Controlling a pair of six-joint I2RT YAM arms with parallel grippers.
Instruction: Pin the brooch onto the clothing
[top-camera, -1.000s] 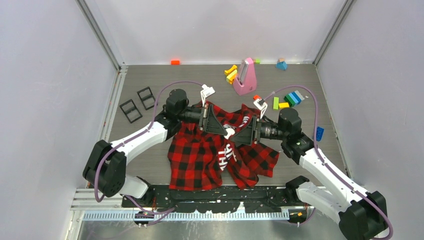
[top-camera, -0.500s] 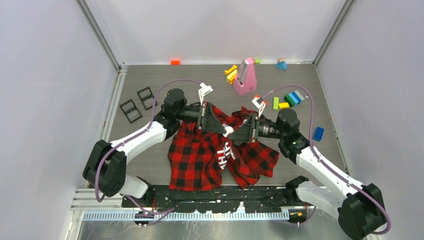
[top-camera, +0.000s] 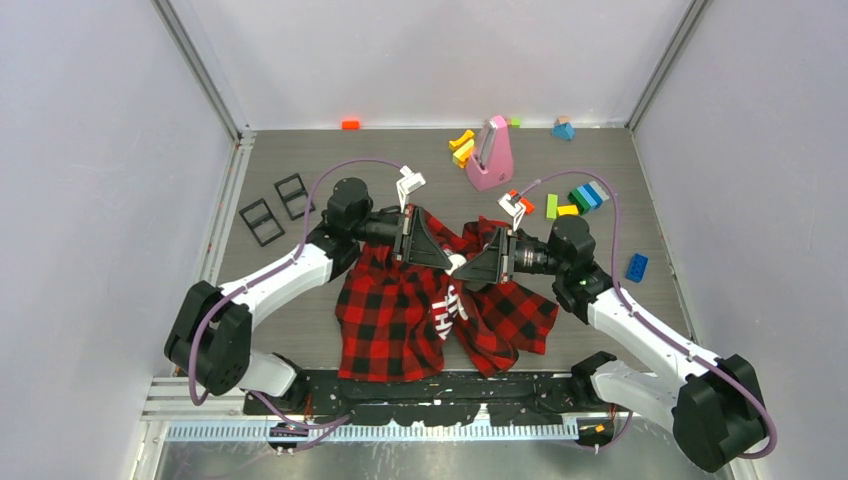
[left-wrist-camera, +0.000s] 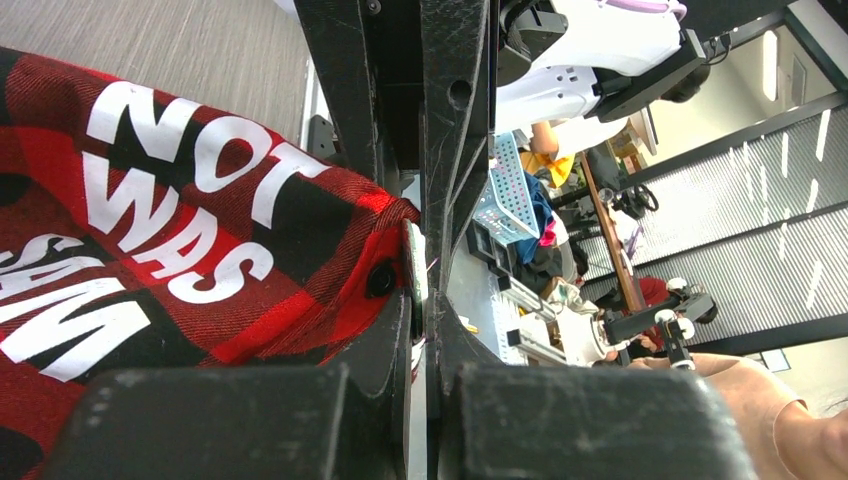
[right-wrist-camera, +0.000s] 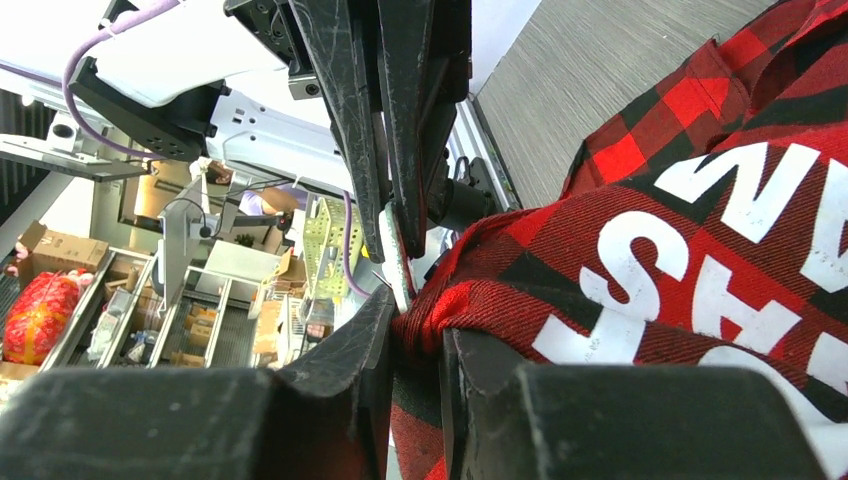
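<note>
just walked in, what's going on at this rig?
Both arms meet over the flannel shirt. The left hand is shut on a small pale disc, apparently the brooch, held right at the shirt's edge. The right hand pinches a fold of the fabric just beside it. Whether the pin has gone through the fabric can't be seen.
</note>
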